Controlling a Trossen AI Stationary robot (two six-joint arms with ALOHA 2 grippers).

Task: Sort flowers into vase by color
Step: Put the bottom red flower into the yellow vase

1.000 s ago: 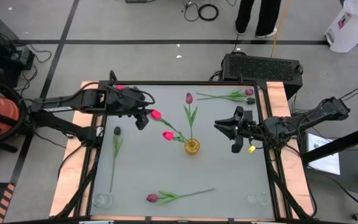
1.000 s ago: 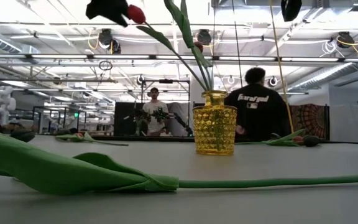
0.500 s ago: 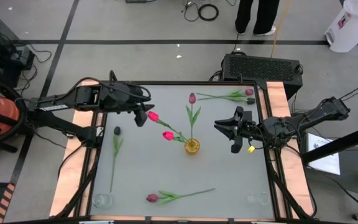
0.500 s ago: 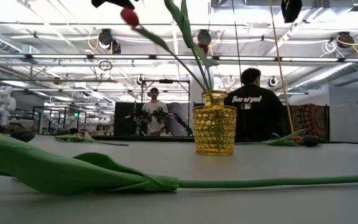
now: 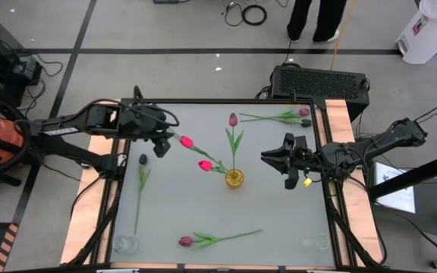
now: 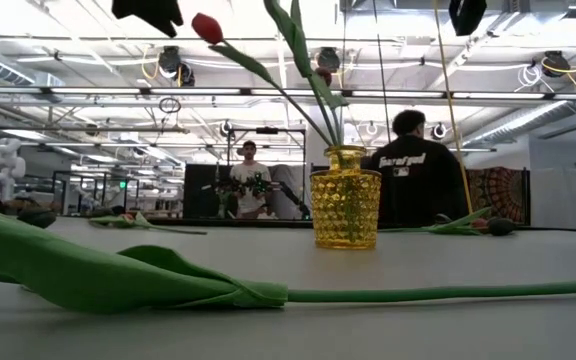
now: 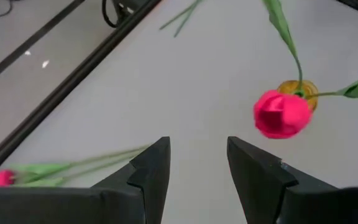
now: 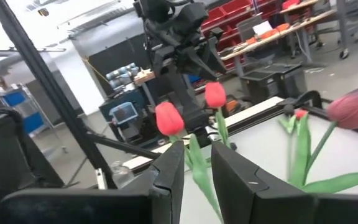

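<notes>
A yellow glass vase (image 5: pixel 234 178) stands mid-table and holds three flowers by their stems: two red heads (image 5: pixel 187 141) (image 5: pixel 205 165) and a maroon one (image 5: pixel 233 119). More flowers lie flat: a dark one (image 5: pixel 143 159) at the left, a red one (image 5: pixel 186 241) near the front edge, and two (image 5: pixel 303 114) at the far right. My left gripper (image 5: pixel 160 146) hangs open in the air just left of the outer red head (image 7: pixel 281 114). My right gripper (image 5: pixel 278 157) hovers level to the right of the vase, its fingers (image 8: pixel 169 174) a little apart with nothing between them.
A clear glass (image 5: pixel 125 244) stands at the front left corner and another (image 5: pixel 315 243) at the front right. A black box (image 5: pixel 321 80) sits behind the far edge. People stand in the room beyond the table. There is bare tabletop between the vase and the front flower.
My left gripper has drawn back from the outer red flower head toward the table's left edge and risen a little, staying open. The red head has swayed slightly on its stem. My right gripper has kept its place.
</notes>
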